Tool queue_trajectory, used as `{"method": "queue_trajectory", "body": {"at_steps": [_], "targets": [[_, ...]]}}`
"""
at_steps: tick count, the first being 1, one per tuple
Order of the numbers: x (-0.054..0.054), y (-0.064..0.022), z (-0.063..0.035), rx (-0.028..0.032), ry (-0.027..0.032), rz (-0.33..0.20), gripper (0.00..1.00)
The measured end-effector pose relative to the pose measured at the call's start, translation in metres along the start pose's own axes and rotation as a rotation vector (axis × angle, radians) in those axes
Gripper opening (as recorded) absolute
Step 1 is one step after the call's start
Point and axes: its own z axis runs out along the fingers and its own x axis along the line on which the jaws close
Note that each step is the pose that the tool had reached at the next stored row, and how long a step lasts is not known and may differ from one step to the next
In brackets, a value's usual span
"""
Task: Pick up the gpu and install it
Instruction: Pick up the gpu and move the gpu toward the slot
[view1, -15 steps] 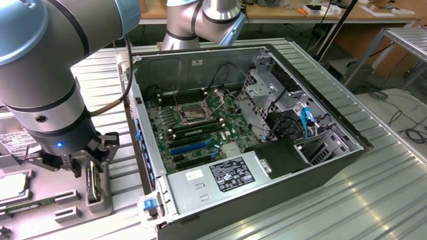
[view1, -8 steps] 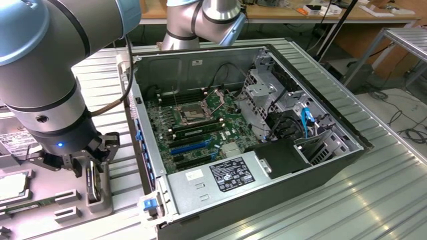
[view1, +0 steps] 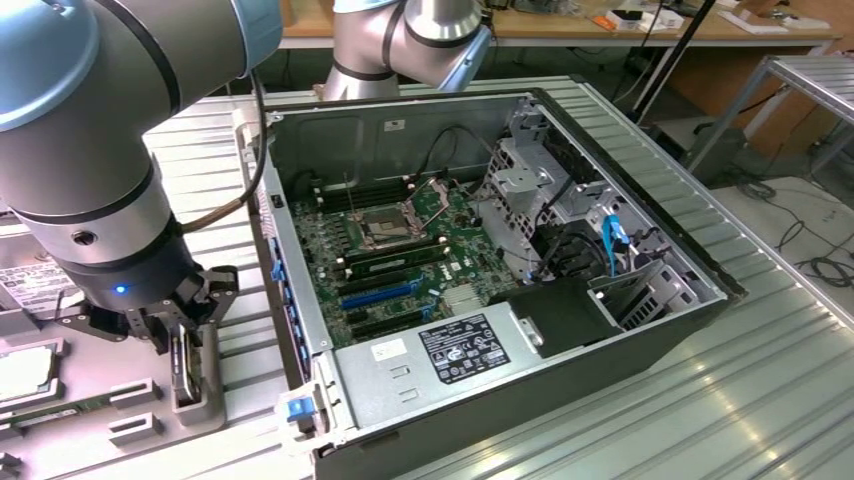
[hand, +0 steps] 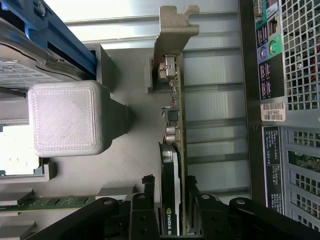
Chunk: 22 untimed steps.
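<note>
1. My hand (view1: 184, 350) hangs low over the gray tray (view1: 147, 425), at the exterior view's left, beside the open computer box (view1: 507, 250).
2. The hand is open around the gpu (hand: 175, 150). One finger (hand: 148, 187) is beside each flat side.
3. The gpu stands on its thin edge in the tray, just outside the computer box.
4. Its silver end piece (hand: 172, 30) sticks out past my hand.
5. A gray block (hand: 62, 117) stands up from the tray, near the gpu but not touching it.
6. A thin green memory stick (hand: 50, 202) lies flat in the tray.
7. The tray and the computer box both sit on the ribbed metal bench (view1: 747, 380).
</note>
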Motion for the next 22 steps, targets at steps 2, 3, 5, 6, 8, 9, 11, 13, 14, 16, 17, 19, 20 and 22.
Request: {"method": "queue_trajectory", "body": {"at_steps": [2,3,5,6,8,9,11,13,14,16,17,19,20,22], "targets": [[0.0,0.0,0.0,0.0,0.0,0.0,0.36],[0.0,0.0,0.0,0.0,0.0,0.0,0.36],[0.0,0.0,-0.0001,-0.0001,0.0004,0.0,0.36],[0.0,0.0001,-0.0004,0.0001,0.0012,0.0,0.36],[-0.0001,0.0001,-0.0015,0.0003,0.0032,0.0,0.36],[-0.0001,0.0001,-0.0018,0.0002,0.0036,0.0,0.36],[-0.0001,0.0001,-0.0019,-0.0001,0.0035,0.0,0.36],[-0.0021,0.0002,-0.0022,0.0003,0.004,0.0,0.36],[-0.0035,0.0003,-0.002,0.0001,0.0038,0.0,0.36],[-0.0035,0.0003,-0.002,0.0001,0.0038,0.0,0.36],[-0.0035,0.0003,-0.002,0.0001,0.0038,0.0,0.36],[-0.0035,0.0003,-0.002,0.0002,0.0038,0.0,0.36],[-0.0035,0.0003,-0.002,0.0002,0.0038,0.0,0.36],[-0.0035,0.0003,-0.002,0.0002,0.0039,0.0,0.29]]}}
